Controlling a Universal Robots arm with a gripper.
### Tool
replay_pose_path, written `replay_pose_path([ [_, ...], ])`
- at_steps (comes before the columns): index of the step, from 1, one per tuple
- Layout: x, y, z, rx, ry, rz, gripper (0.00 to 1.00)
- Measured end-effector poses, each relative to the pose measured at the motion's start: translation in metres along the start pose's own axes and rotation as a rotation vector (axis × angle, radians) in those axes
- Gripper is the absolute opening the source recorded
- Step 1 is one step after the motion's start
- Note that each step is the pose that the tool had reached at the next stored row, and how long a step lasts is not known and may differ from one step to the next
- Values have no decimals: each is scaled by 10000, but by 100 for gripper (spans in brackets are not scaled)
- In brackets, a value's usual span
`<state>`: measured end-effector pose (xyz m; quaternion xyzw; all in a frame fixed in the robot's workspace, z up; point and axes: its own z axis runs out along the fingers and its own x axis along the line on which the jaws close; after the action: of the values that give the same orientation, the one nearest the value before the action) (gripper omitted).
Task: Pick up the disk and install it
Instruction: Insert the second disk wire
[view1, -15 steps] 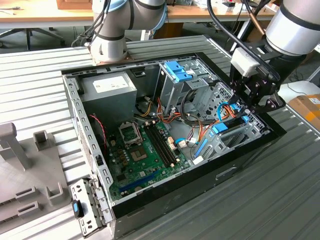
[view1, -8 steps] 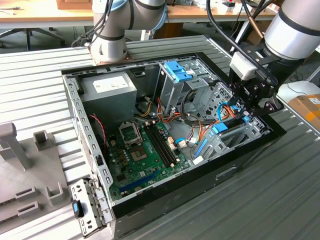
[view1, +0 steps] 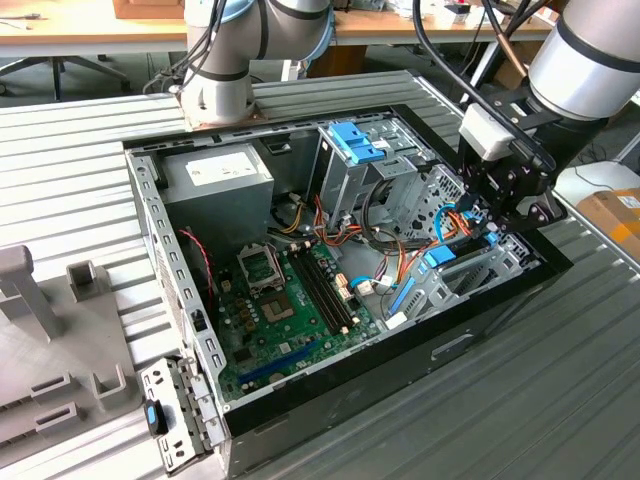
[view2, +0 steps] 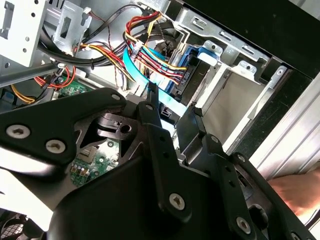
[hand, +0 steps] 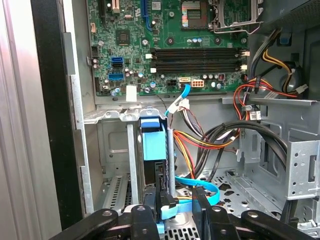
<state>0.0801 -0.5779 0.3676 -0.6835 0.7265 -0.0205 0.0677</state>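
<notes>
The disk (hand: 152, 150) stands on edge in the grey drive bay (hand: 112, 150) at the case's corner, black with a blue carrier rail (view2: 200, 52). In the exterior view its blue end (view1: 438, 257) shows low in the bay. My gripper (view1: 497, 215) reaches down into the case right above it. In both wrist views the black fingers (hand: 200, 205) stand apart just short of the disk's near end. A flat blue cable (view2: 132, 65) runs into the gap between them, at my gripper (view2: 171, 112). Nothing is clamped between the fingers of my gripper (hand: 177, 197).
The open case (view1: 470, 320) holds a green motherboard (view1: 290, 300), a power supply (view1: 220, 175), bundled coloured wires (hand: 210, 142) and a tall grey cage with a blue latch (view1: 355, 140). A person's hand (view2: 297, 192) rests outside the case wall. A loose grey bracket (view1: 170, 415) lies nearby.
</notes>
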Motion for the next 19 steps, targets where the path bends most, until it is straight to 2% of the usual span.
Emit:
replay_pose_path([
  [3, 0, 0, 0, -1, -8, 1, 42],
  [7, 0, 0, 0, -1, -22, 3, 16],
  [13, 0, 0, 0, -2, -39, 5, 16],
  [16, 57, 1, 36, -3, -47, 5, 16],
  [19, 89, 16, 48, -6, -115, 14, 16],
])
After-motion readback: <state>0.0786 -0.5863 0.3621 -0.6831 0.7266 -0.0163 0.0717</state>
